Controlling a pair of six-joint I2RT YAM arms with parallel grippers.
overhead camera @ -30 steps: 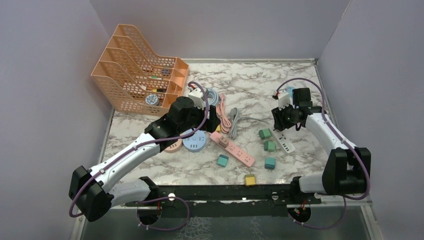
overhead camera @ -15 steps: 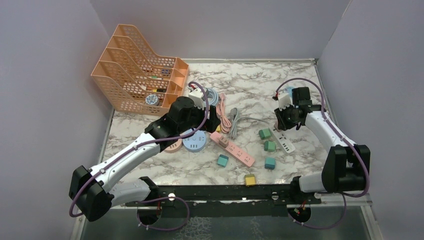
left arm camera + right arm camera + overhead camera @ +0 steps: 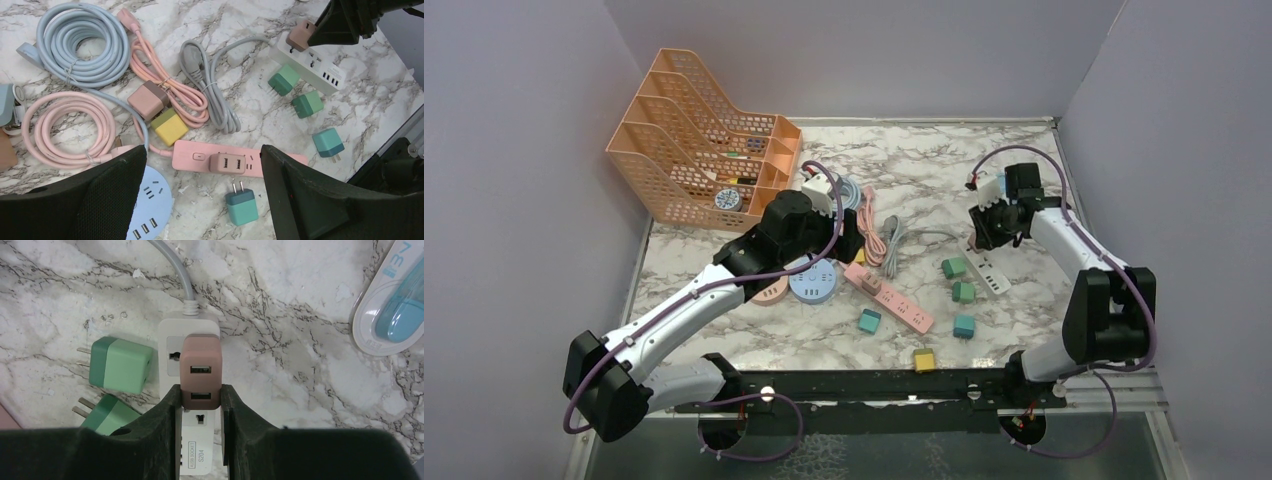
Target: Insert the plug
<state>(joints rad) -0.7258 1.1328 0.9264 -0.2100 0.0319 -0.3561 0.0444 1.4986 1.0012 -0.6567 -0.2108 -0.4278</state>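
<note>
"Brown plug (image 3: 200, 371), hard plastic, two USB ports on its face. Location?"

"Standing on the white strip (image 3: 192, 322), over the second socket from the cable end. Prongs are hidden; I cannot tell whether they are in."

"Holder?"

"Right gripper (image 3: 200, 392), pinching the plug by its two flat sides, on the near half of the body. Left gripper (image 3: 202, 165) is spread wide and holds nothing, hanging over the pink strip (image 3: 187, 162)."

"Handling?"

"Likely light and rigid, with no give under the pads. The shell looks smooth, so it may slip or twist if squeezed near an edge. Best hold is the flat sides, centred, as now."

"Hazards?"

"The white strip looks light and lies loose on the table (image 3: 300, 315). A slanted push could skid or tip it, or bend the prongs, so press straight along them. Two green plugs (image 3: 120, 365) lie just beside the white strip, not on its sockets."
</note>
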